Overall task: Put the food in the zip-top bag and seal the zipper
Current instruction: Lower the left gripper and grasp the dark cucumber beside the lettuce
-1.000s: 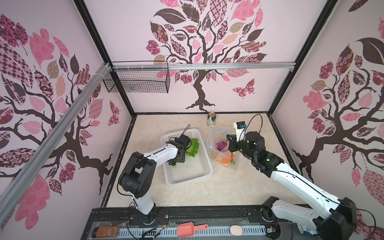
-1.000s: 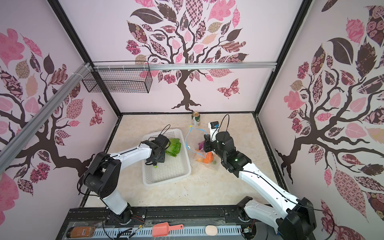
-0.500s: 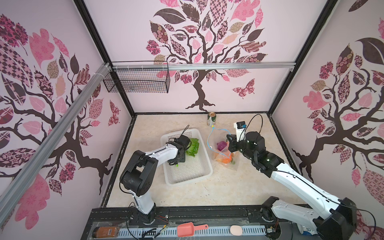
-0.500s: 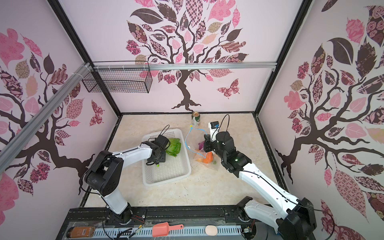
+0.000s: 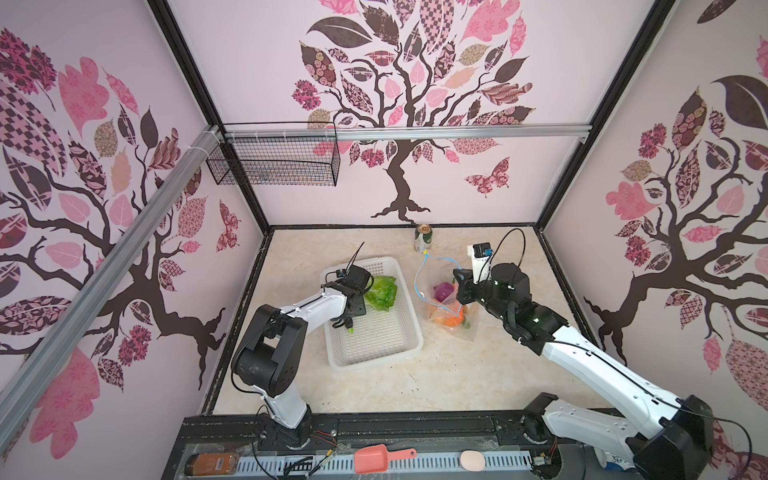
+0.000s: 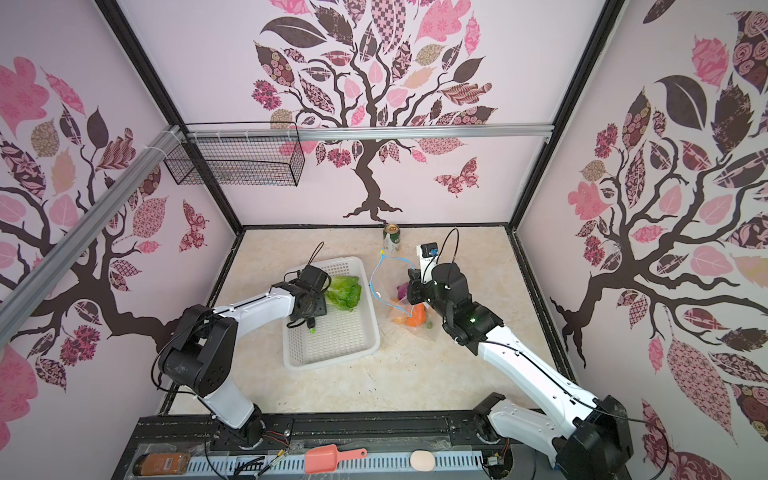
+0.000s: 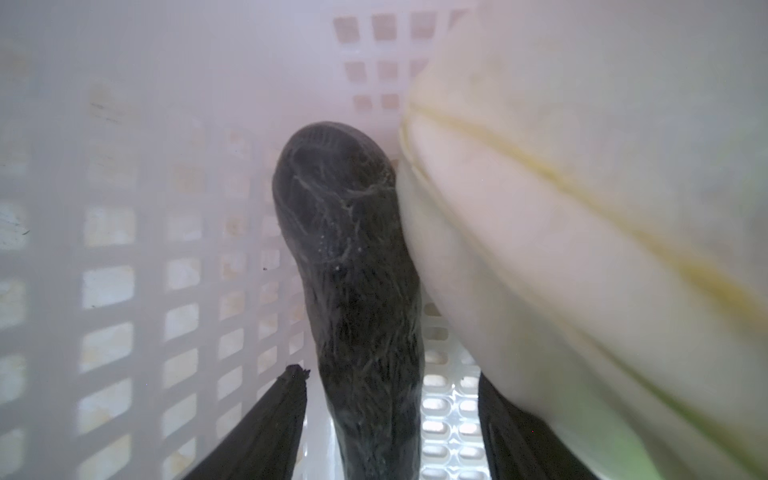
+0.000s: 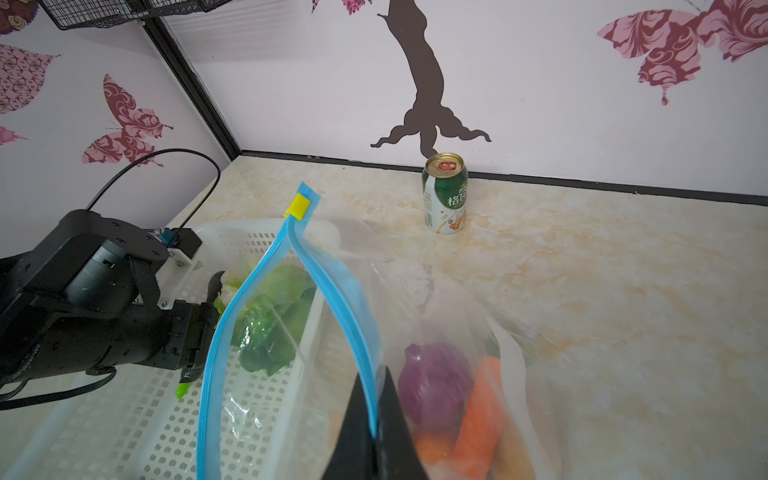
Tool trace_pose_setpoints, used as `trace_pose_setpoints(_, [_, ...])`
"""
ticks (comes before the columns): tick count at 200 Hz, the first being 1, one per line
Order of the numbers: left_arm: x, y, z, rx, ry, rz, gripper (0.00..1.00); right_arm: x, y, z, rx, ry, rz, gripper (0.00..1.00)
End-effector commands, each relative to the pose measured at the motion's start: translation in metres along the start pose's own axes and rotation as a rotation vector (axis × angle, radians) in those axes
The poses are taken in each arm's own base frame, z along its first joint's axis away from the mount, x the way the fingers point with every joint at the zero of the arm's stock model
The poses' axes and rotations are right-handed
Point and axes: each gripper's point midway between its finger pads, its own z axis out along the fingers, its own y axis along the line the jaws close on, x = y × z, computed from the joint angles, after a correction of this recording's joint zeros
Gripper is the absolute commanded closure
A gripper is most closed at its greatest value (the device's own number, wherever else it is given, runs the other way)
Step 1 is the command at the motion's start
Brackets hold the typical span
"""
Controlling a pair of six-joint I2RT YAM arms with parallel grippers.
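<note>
We have the left gripper point(image 7: 388, 374) down in the white basket point(image 5: 376, 347). Its fingers are spread either side of the dark cucumber point(image 7: 353, 249) with a gap showing on one side, so nothing is clamped. The cucumber lies on the basket floor, touching what looks to be the pale base of the lettuce point(image 5: 381, 293). In a top view the lettuce fills the basket's 1 o'clock corner.

We judge the cucumber light, stiff and slightly rough. A pinch across its middle should hold, while one near the rounded end could let it squirt out. The lettuce looks soft and bulky, so we would take it by its firmer pale base.

At the basket's 3 o'clock, the right gripper point(image 8: 374, 415) is pinched on the blue zipper point(image 8: 328, 282). It holds the zip-top bag point(image 8: 478, 299) agape, with the purple onion point(image 8: 434, 382) and the carrot point(image 8: 478, 399) inside. The film looks thin and slippery, so the stiffer zipper is the place to hold.
</note>
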Motion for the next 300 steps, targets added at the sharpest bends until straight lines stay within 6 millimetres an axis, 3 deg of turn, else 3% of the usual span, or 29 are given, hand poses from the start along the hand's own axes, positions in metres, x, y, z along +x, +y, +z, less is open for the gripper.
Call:
trace_pose_setpoints(1, [-0.002,0.005,0.015,-0.019,-0.016,-0.048,0.33,-0.004,0.001,-0.002,-0.002,-0.012,-0.004,1.00])
trace_pose_setpoints(36, [-0.009,-0.003,0.022,-0.007,-0.025,-0.047,0.36,-0.003,0.001,-0.001,-0.002,-0.007,-0.005,1.00])
trace_pose_setpoints(75, [-0.008,-0.007,0.027,0.001,-0.015,-0.045,0.58,-0.004,0.000,-0.001,0.004,-0.010,-0.006,1.00])
trace_pose_setpoints(125, [0.001,-0.007,0.011,0.055,-0.012,-0.063,0.69,-0.003,0.001,-0.001,0.000,-0.008,-0.005,1.00])
trace_pose_setpoints(195, [0.046,-0.017,-0.025,0.120,0.020,-0.025,0.68,0.001,0.001,0.003,0.002,0.006,-0.007,1.00])
trace_pose_setpoints(264, [0.069,-0.010,-0.022,0.117,0.068,-0.028,0.63,-0.001,0.002,0.002,-0.002,0.004,-0.006,1.00])
trace_pose_setpoints(300, [0.065,-0.009,-0.022,0.099,0.063,-0.024,0.43,-0.002,0.001,0.001,-0.001,-0.002,-0.005,1.00])
